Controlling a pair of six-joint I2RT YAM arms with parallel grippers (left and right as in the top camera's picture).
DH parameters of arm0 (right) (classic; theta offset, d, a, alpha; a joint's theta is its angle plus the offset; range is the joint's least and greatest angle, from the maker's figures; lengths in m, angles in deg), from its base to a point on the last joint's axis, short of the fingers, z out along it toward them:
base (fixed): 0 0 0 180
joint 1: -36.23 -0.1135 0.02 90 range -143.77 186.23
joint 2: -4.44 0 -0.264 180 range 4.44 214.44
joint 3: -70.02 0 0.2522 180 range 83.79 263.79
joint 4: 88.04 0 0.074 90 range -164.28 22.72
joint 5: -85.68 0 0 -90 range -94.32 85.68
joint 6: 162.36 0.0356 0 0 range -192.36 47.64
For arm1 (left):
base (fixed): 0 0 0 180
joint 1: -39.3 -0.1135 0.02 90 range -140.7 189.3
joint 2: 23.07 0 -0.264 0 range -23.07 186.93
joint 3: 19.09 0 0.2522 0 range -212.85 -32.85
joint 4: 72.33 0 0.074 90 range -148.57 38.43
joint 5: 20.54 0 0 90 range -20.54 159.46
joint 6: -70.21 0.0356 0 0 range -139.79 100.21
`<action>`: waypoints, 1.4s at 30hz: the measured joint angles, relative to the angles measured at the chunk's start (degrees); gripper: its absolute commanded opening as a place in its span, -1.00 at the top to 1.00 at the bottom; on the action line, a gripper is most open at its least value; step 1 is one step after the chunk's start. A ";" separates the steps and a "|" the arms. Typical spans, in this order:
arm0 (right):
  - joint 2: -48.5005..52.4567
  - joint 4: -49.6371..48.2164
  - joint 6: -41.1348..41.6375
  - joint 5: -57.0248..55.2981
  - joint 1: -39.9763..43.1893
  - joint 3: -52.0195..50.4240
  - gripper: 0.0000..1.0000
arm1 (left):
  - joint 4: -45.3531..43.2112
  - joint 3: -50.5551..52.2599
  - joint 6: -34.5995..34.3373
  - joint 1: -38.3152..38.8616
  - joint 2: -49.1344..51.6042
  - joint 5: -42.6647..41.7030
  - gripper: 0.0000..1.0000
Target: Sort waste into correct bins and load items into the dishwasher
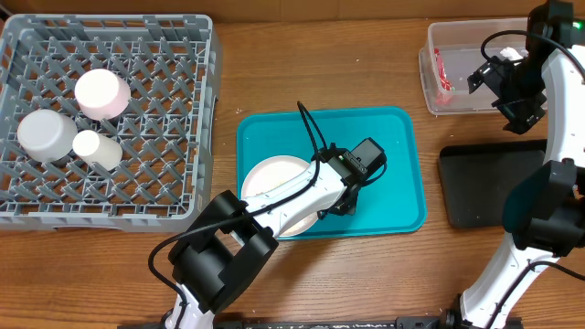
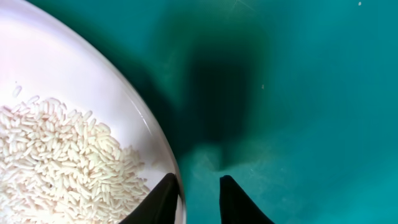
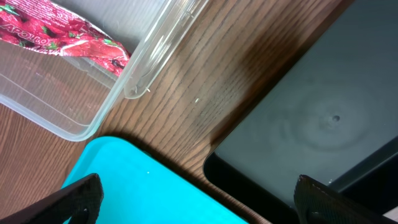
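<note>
Left hand [image 2: 196,200]: over the teal plastic serving tray [image 2: 311,93], at the edge of the large round white plate [image 2: 74,74].
- Its two dark fingers [image 2: 163,200] are set narrowly apart and straddle the plate's rim, one over the plate's inner side and one over bare teal.
- A sliver of tray shows between the rim and the outer finger. Cannot tell whether the rim is actually clamped.
- White rice-like crumbs [image 2: 62,168] lie heaped on the plate, just beside the inner finger.
- The square grey plastic dish rack [image 1: 207,128] sits well apart from this hand, on the far side of the plate. It holds three round vessels [image 1: 47,135], two white and one pale pink.

Right hand [image 3: 198,186]: released, fingers spread wide with nothing between them, hovering above the wooden tabletop [image 3: 199,74].
- Ahead of one finger is the clear rectangular plastic tub [image 3: 74,118], with the red snack wrapper [image 3: 56,31] inside it.
- Ahead of the other finger is the shallow black rectangular tray [image 3: 323,118].
- A corner of the teal tray lies under the hand, near the tub-side finger.
- Tub, black tray and teal tray are each apart from the others, with bare wood between them.
</note>
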 measured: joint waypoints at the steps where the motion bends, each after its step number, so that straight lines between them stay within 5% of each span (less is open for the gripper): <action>1: 0.00 0.04 0.00 0.00 0.00 0.00 -1.00 | 0.02 0.00 -0.20 0.00 0.00 0.00 0.62; 8: 0.00 0.02 -0.02 0.00 0.00 0.00 -1.00 | -0.76 1.49 -2.08 0.11 0.00 0.98 0.72; 11: 0.00 0.00 -0.04 0.00 0.00 0.00 -1.00 | -0.96 2.60 -2.80 0.11 -0.02 1.44 0.92; 29: 0.00 0.02 0.00 -0.02 0.00 0.00 -0.99 | 5.62 -3.21 -2.71 0.11 0.00 2.69 0.92; 42: 0.00 -0.02 0.00 0.00 0.00 0.00 -0.99 | 1.77 -5.05 -2.67 0.11 0.04 2.27 0.92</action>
